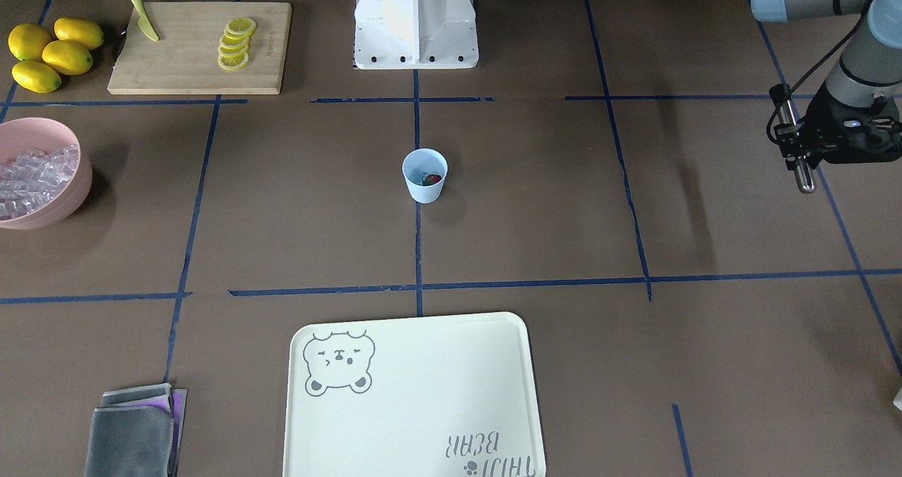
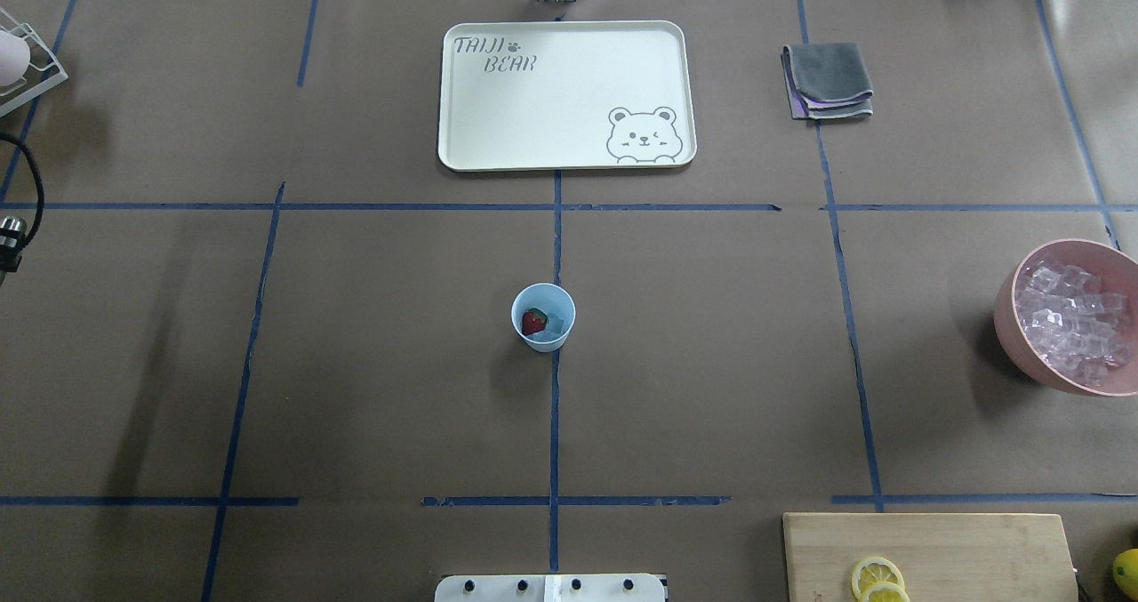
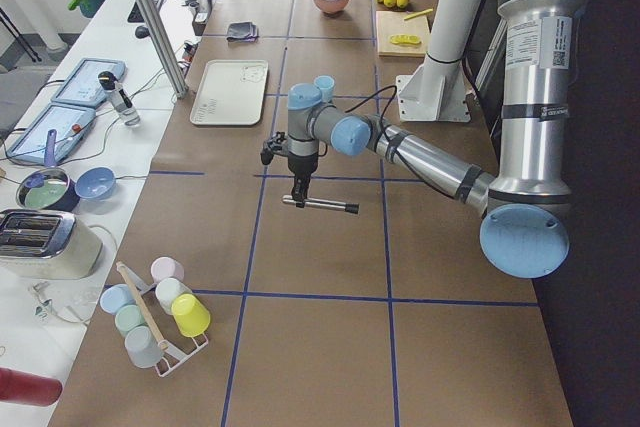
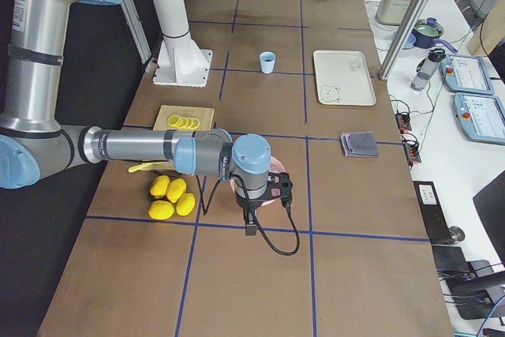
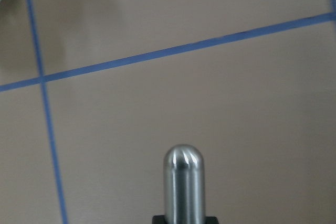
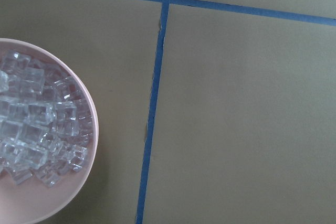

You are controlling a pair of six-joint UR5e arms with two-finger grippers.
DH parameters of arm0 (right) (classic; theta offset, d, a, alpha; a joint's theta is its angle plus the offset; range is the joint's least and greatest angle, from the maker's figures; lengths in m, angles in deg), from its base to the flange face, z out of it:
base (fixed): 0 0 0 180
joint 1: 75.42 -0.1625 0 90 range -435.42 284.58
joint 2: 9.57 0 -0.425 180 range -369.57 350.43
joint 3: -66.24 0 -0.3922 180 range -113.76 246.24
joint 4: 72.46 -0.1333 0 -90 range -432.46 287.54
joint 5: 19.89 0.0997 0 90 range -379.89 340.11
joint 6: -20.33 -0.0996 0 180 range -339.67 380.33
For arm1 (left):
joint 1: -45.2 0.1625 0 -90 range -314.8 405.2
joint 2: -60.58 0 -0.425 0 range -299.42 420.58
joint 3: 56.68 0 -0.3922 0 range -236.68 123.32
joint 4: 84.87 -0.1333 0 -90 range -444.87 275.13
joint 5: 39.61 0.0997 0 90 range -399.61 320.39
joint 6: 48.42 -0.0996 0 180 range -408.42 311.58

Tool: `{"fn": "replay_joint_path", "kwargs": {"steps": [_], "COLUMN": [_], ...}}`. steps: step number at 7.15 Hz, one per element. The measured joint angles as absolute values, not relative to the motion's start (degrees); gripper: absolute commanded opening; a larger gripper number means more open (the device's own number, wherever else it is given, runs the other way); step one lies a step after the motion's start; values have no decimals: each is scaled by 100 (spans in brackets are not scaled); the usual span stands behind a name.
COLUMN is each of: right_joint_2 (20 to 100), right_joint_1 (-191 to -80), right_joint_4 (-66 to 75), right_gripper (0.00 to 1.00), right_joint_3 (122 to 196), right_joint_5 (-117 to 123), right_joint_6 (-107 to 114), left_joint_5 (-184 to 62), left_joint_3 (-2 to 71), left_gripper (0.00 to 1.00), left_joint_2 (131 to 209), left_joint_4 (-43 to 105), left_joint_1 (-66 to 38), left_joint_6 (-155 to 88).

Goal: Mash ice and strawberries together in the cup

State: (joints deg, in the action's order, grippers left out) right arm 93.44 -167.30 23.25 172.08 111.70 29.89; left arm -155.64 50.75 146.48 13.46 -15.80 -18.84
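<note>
The pale-blue cup point(image 2: 543, 317) stands at the table's centre, also in the front view point(image 1: 425, 175). Inside it lie a red strawberry point(image 2: 533, 322) and a pale piece of ice point(image 2: 558, 325). More ice point(image 2: 1071, 322) fills the pink bowl point(image 2: 1009, 317) far to the right. My left gripper point(image 1: 795, 146) is shut on a metal masher rod point(image 1: 803, 177), held above the table far to the cup's left; the rod's rounded end shows in the left wrist view point(image 5: 182, 182). My right gripper point(image 4: 251, 222) hangs beside the pink bowl; I cannot tell whether it is open.
A cream bear tray point(image 2: 480, 153) lies beyond the cup, with a folded grey cloth point(image 2: 829, 80) to its right. A cutting board point(image 1: 190, 75) with lemon slices point(image 1: 235, 44) and a knife point(image 1: 143, 15), and whole lemons point(image 1: 53, 53), sit near my right side. A rack of cups point(image 3: 160, 312) stands at the left end.
</note>
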Motion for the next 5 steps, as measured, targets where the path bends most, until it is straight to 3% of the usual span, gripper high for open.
{"fn": "replay_joint_path", "kwargs": {"steps": [2,4,5], "right_joint_2": [9335,9331,9330], "right_joint_1": [-16731,-16731,-16732], "right_joint_4": [2325,2325,2325], "right_gripper": [100,100,100], "right_joint_3": [17222,17251,17258], "right_joint_5": [11174,11173,11170], "right_joint_6": [2981,2975,2976], "left_joint_5": [-15752,-15779,-15782], "left_joint_3": [4133,3707,3522], "left_gripper": [9,10,15], "left_joint_2": [14605,14643,14659], "left_joint_4": [2174,2358,2519], "left_joint_1": [-1681,-1672,-1662], "left_joint_6": [-1841,-1824,-1818]}}
